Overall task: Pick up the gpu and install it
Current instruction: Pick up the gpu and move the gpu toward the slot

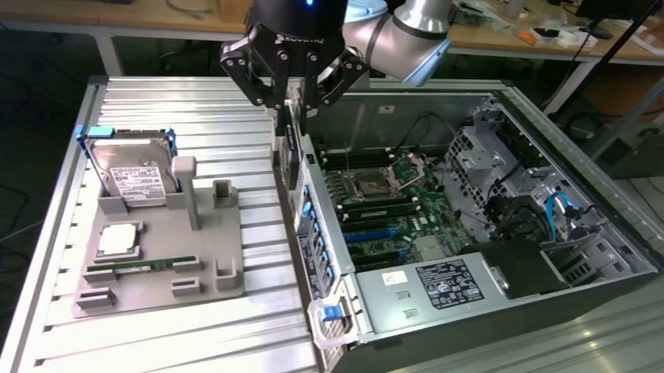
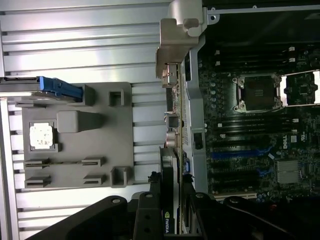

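Claw (image 1: pixel 295 102) is clamped on the upper edge of the gpu (image 1: pixel 289 151), hanging upright over the computer case's (image 1: pixel 394 116) side wall; light, stiff but fragile, it seems best held by its bare board edges.

This is a robotics lab or electronics workshop: a grey industrial arm (image 1: pixel 415 39) carries the tool (image 1: pixel 295 99) over a ribbed aluminium desk (image 1: pixel 166 101). Just beside the tool lies an open computer case (image 1: pixel 612 225) with its motherboard (image 1: pixel 389 194) bared, and on the tool's other side a grey fixture plate (image 1: pixel 213 249) holds loose computer parts. Behind the tool run wooden workbenches (image 1: pixel 135 15) strewn with cables and oddments.
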Tool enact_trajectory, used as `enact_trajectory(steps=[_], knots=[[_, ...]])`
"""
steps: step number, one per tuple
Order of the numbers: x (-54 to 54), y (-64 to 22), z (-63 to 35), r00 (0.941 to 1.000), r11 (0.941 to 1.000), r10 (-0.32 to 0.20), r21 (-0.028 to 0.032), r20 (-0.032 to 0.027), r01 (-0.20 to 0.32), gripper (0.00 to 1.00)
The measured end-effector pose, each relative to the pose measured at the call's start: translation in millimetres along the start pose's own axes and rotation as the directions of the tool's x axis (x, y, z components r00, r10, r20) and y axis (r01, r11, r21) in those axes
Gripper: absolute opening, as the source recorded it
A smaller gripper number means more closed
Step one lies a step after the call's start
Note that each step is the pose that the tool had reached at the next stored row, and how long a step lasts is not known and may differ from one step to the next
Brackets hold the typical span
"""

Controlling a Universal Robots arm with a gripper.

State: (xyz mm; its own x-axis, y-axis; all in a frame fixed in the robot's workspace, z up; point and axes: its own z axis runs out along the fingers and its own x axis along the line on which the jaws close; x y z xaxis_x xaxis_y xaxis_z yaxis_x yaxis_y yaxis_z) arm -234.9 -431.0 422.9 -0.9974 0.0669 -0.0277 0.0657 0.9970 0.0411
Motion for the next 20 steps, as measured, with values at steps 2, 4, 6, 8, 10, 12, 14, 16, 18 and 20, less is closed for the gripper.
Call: enact_trajectory(steps=[2,4,6,8,10,12,14,16,18,20], knots=[[-1.7,0.1,0.1,1.0,1.0,0.0,0.0,0.0,0.0,0.27],[-3.5,0.2,0.1,1.0,1.0,0.0,0.0,0.0,0.0,0.27],[-5.8,0.4,0.2,1.0,1.0,0.0,0.0,0.0,0.0,0.27],[-7.9,0.5,0.2,1.0,1.0,0.0,0.0,0.0,0.0,0.27],[-11.8,0.8,0.3,1.0,1.0,0.0,0.0,-0.0001,0.0,0.27],[-13.6,0.9,0.4,1.0,1.0,0.0,0.0,0.0,0.0,0.27],[-15.6,1.0,0.4,1.0,1.0,0.0,0.0001,-0.0001,0.0,0.27],[-17.5,1.1,0.6,1.0,1.0,0.0,0.0,0.0,0.0,0.27],[-19.4,1.3,0.6,1.0,1.0,0.0,0.0,0.0,0.0,0.27],[-21.3,1.4,0.6,1.0,1.0,0.0,0.0,-0.0001,0.0,0.27]])
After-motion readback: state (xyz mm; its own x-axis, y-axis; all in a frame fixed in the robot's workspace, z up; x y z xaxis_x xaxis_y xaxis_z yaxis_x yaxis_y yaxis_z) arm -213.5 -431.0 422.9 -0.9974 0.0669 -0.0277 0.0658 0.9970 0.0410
